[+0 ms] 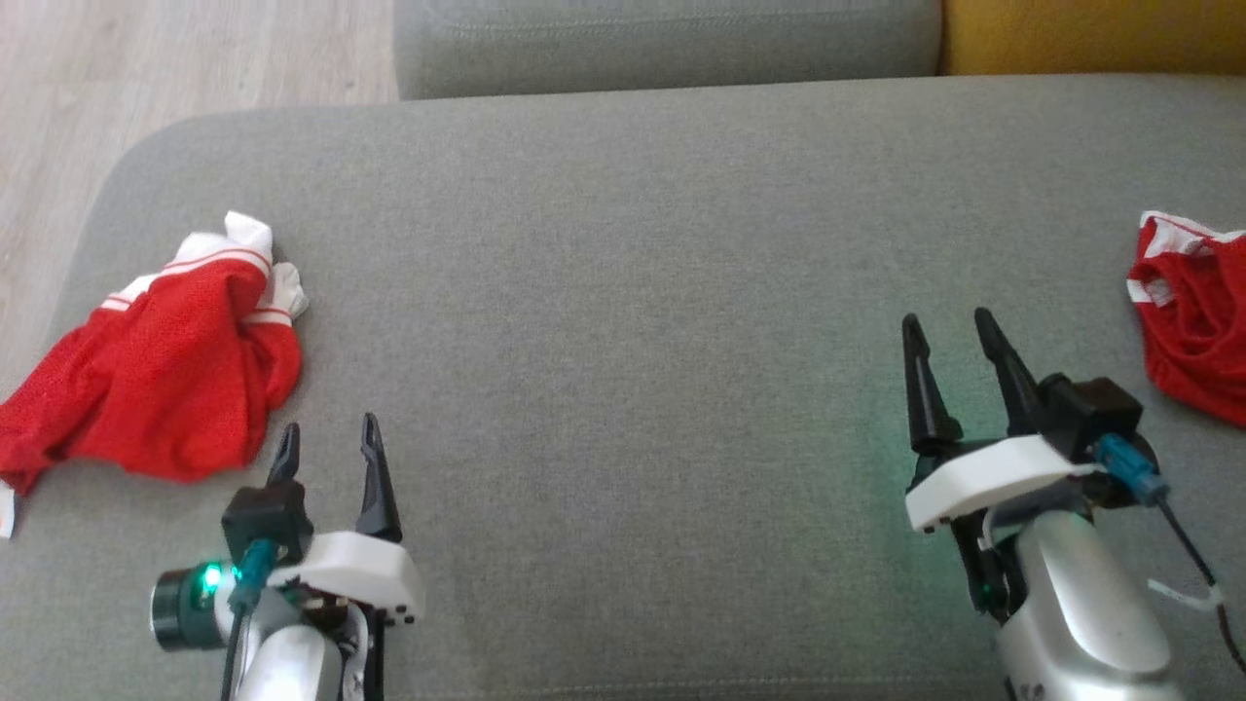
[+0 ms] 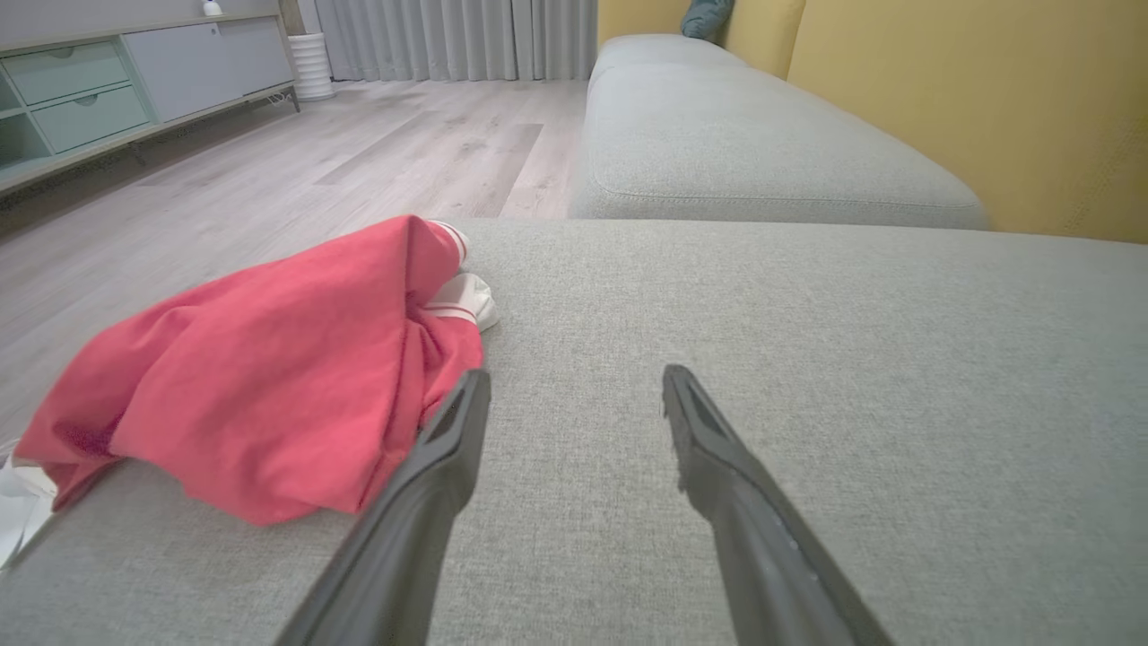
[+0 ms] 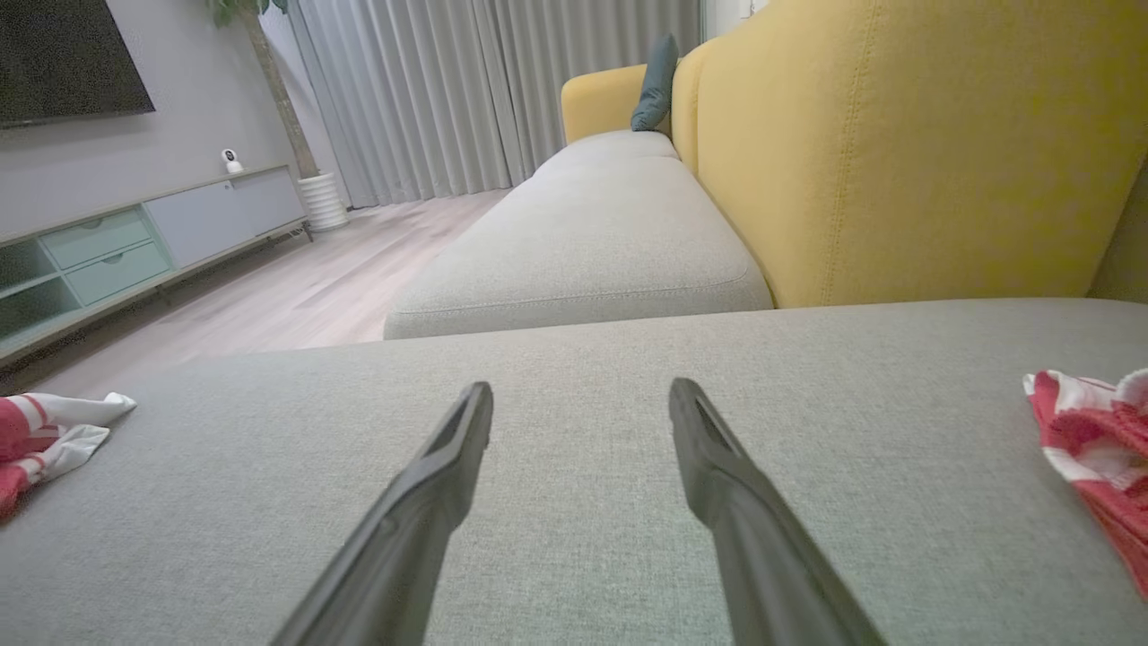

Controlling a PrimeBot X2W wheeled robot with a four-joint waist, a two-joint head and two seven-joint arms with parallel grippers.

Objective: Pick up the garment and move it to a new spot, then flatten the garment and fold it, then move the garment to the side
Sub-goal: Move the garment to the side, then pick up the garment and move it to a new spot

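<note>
Two garments lay on the grey sofa seat (image 1: 623,195). From above, the red garment (image 1: 165,380), bunched and showing white striped trim, sat at about nine o'clock near the seat's rounded corner. The second red garment (image 1: 1192,321) sat at three o'clock, cut off by the picture's edge.

Two grippers hung over the bare middle. The left gripper (image 1: 329,433) was at seven o'clock, just beside the first heap's near edge, and whether it touched I could not tell. The right gripper (image 1: 946,323) was at five o'clock, apart from the second heap. Both pairs of jaws stood wide apart with nothing between them.

The left wrist view added the room — pale wooden floor (image 2: 269,161), one low cabinet (image 2: 90,90) with drawers and grey curtains (image 2: 466,36) at twelve o'clock. The right wrist view caught both garments at once, at nine and three o'clock — plus the yellow backrest (image 3: 897,152) and one teal pillow (image 3: 655,85).
</note>
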